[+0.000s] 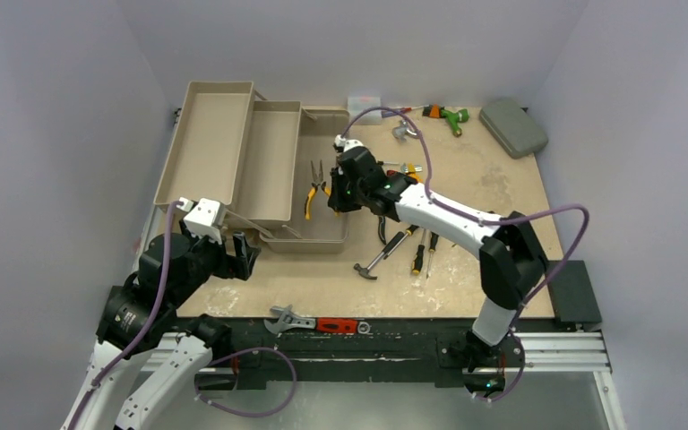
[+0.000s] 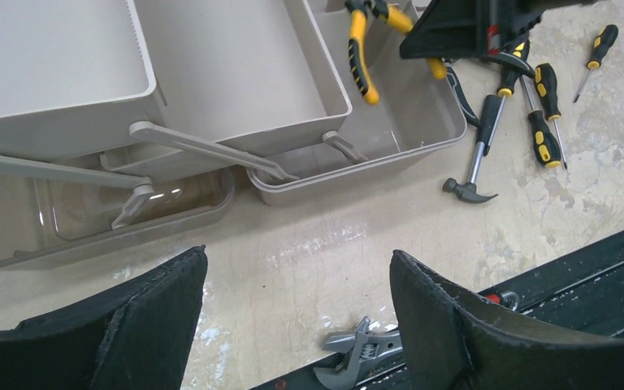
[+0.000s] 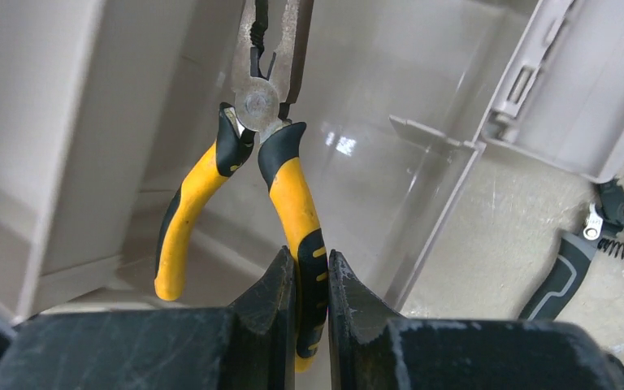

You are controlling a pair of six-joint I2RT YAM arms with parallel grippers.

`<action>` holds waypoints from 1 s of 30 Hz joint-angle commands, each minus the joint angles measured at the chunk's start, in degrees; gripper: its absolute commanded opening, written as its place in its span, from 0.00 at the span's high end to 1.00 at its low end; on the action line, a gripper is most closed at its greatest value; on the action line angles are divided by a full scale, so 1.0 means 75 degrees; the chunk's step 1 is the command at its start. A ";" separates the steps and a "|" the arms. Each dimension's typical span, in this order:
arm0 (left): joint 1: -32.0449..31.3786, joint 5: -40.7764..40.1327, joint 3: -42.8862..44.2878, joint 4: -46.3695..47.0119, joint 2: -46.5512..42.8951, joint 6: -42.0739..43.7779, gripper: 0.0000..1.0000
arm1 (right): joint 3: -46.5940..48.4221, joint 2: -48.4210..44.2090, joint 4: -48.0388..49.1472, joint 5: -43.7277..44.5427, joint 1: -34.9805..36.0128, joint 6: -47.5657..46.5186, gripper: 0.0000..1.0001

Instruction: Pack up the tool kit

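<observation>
Right gripper is clamped on one handle of the yellow-and-black long-nose steel pliers, their long axis running lengthwise over the large beige plastic toolbox's open bottom compartment, while the left gripper stands wide and empty near its front corner.

One toolbox, one yellow-handled pliers, one hammer, one wrench

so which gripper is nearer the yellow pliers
Right. The right gripper is shut on one handle of the pliers, over the toolbox; the left gripper hangs open by the toolbox's front corner, apart from them.
</observation>
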 commanded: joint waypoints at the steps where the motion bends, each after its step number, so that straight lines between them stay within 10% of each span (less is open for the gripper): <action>1: -0.0023 -0.0062 -0.0033 0.0285 -0.0003 0.0085 0.20 | 0.0701 0.0503 -0.0245 0.0949 0.0252 0.0214 1.00; 6: -0.0029 -0.0073 -0.0042 0.0236 0.0070 0.0074 0.20 | 0.1007 0.1179 -0.0084 0.1116 0.0299 0.0515 1.00; 11: -0.0028 -0.0076 -0.0033 0.0210 0.0090 0.0074 0.20 | 0.0694 0.1131 0.0328 0.1108 0.0306 0.0612 0.75; 15: -0.0025 -0.0074 -0.0045 0.0230 0.0055 0.0074 0.20 | -0.0106 0.0267 0.0867 0.1140 0.0311 0.0611 0.54; 26: -0.0026 0.0036 -0.0033 0.0238 0.0049 0.0094 0.20 | -0.2067 -0.2782 -0.0123 0.2210 0.0299 0.1271 0.43; 30: -0.0028 -0.0424 0.0013 0.0091 0.0081 0.0051 0.20 | -0.3038 -0.4053 -0.0833 0.3237 0.0288 0.2476 0.08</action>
